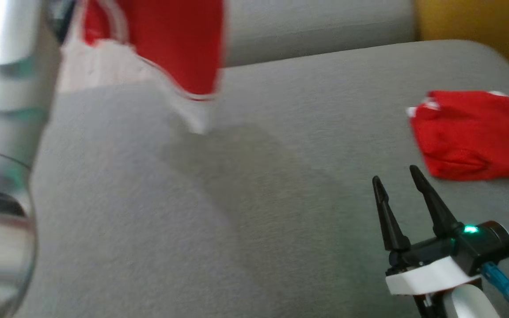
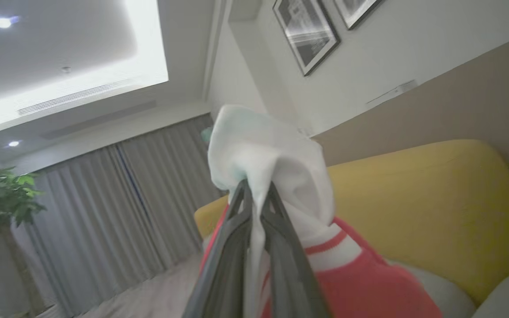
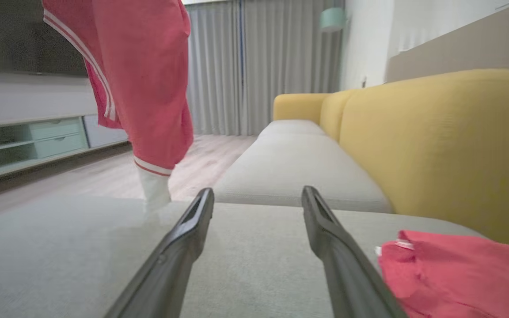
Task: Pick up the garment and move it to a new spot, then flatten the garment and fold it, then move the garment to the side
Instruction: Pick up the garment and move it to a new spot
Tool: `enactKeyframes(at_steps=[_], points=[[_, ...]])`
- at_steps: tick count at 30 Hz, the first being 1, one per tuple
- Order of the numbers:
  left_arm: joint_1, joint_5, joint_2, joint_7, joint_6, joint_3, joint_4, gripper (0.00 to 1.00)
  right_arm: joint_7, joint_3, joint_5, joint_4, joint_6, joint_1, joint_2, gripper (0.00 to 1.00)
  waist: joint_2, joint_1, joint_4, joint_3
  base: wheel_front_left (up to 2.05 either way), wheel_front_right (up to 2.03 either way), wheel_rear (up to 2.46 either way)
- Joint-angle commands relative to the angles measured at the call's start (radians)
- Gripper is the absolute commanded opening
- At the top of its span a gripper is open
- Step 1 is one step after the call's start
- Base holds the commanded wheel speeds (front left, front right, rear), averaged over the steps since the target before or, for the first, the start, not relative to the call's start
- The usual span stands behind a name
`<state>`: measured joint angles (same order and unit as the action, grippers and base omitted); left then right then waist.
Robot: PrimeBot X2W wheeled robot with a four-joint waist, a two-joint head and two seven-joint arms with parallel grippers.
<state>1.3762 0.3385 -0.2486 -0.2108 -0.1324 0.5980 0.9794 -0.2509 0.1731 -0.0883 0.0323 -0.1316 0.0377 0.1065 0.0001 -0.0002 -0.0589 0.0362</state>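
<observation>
- Currently, the right gripper [image 1: 395,173] hangs low over the near right part of the grey seat cushion [image 1: 254,212], with its jaws wide apart and empty. Hazard: a sweep toward the cushion's right edge could snag the folded red garment [image 1: 471,132] lying there, just beside the fingertips, and undo its fold.
- Above the cushion's left side, the left gripper [image 2: 258,184] is clamped on a bunch of white fabric belonging to the red-and-white garment [image 1: 170,44]. Hazard: the bite takes only a bunched edge, so the weight of the hanging cloth or a quick swing could pull it out of the jaws.
- Toward the cushion's far left, the garment hangs full length with its white cuff [image 3: 153,190] at or just above the cushion surface; contact cannot be confirmed. Hazard: if the cuff drags during the carry, the cloth may fold under itself and land crumpled, which complicates flattening.
- Hazard: lowering too close to the cushion's far edge could let part of the garment slide off toward the floor [image 3: 219,154].
- Beyond the cushion on the right stands the yellow backrest [image 3: 435,141]. Hazard: a wide carry that way could drape cloth against it.
</observation>
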Motion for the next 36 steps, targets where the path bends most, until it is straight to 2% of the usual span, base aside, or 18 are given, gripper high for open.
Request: enactKeyframes(at_steps=[1, 5, 12, 15, 17, 19, 24, 25, 29, 30, 36], points=[[0.038, 0.027, -0.017, 0.002, 0.002, 0.021, -0.055, 0.0, -0.011, 0.013, -0.008, -0.042, 0.001, -0.014, -0.004, 1.0, -0.0001, 0.0002, -0.081, -0.058, 0.0, 0.0, 0.0], [-0.084, 0.116, 0.024, 0.0, 0.002, 0.14, -0.135, 0.0, -0.011, 0.002, -0.01, -0.051, 0.001, 0.0, -0.014, 1.0, -0.0001, 0.0002, -0.094, -0.047, 0.0, 0.0, 0.0], [-0.418, 0.224, 0.087, -0.032, 0.002, 0.307, -0.237, 0.0, -0.011, 0.008, -0.007, -0.055, 0.001, -0.001, -0.03, 1.0, -0.0001, 0.0002, -0.096, 0.017, 0.0, 0.0, 0.0], [-0.564, 0.248, 0.118, -0.046, 0.006, 0.317, -0.238, 0.0, -0.011, 0.012, -0.002, -0.053, 0.001, -0.004, -0.036, 1.0, -0.0001, 0.0002, -0.091, 0.037, 0.0, 0.0, 0.0], [-0.648, 0.255, 0.142, -0.049, 0.03, 0.308, -0.243, 0.0, -0.011, 0.008, -0.001, -0.05, 0.001, -0.001, -0.039, 1.0, -0.0001, 0.0002, -0.081, 0.043, 0.0, 0.0, 0.0], [-0.722, 0.251, 0.162, -0.05, 0.055, 0.287, -0.278, 1.0, -0.011, -0.001, 0.001, -0.048, 0.001, 0.005, -0.04, 1.0, -0.0001, 0.0002, -0.067, 0.042, 0.0, 0.0, 0.0], [-0.918, 0.226, 0.186, -0.051, 0.115, 0.198, -0.417, 1.0, -0.011, -0.022, 0.002, -0.032, 0.001, 0.032, -0.044, 1.0, -0.0001, 0.0002, -0.011, -0.005, 0.0, 0.0, 0.0], [-1.004, 0.224, 0.191, -0.051, 0.134, 0.145, -0.489, 1.0, -0.011, -0.029, 0.001, -0.024, 0.001, 0.049, -0.045, 1.0, -0.0001, 0.0002, 0.015, -0.034, 0.0, 0.0, 0.0], [-1.148, 0.19, 0.187, -0.051, 0.174, 0.022, -0.635, 1.0, -0.011, -0.057, -0.001, -0.015, 0.001, 0.075, -0.049, 1.0, -0.0001, 0.0002, 0.074, -0.078, 0.0, 0.0, 0.0], [-1.148, 0.19, 0.187, -0.051, 0.174, 0.022, -0.635, 1.0, -0.011, -0.057, -0.001, -0.015, 0.001, 0.075, -0.049, 1.0, -0.0001, 0.0002, 0.074, -0.078, 0.0, 0.0, 0.0], [-1.304, 0.121, 0.158, -0.051, 0.195, -0.128, -0.782, 1.0, -0.011, -0.092, -0.005, 0.005, 0.001, 0.112, -0.053, 1.0, -0.0001, 0.0002, 0.154, -0.137, 0.0, 0.0, 0.0]])
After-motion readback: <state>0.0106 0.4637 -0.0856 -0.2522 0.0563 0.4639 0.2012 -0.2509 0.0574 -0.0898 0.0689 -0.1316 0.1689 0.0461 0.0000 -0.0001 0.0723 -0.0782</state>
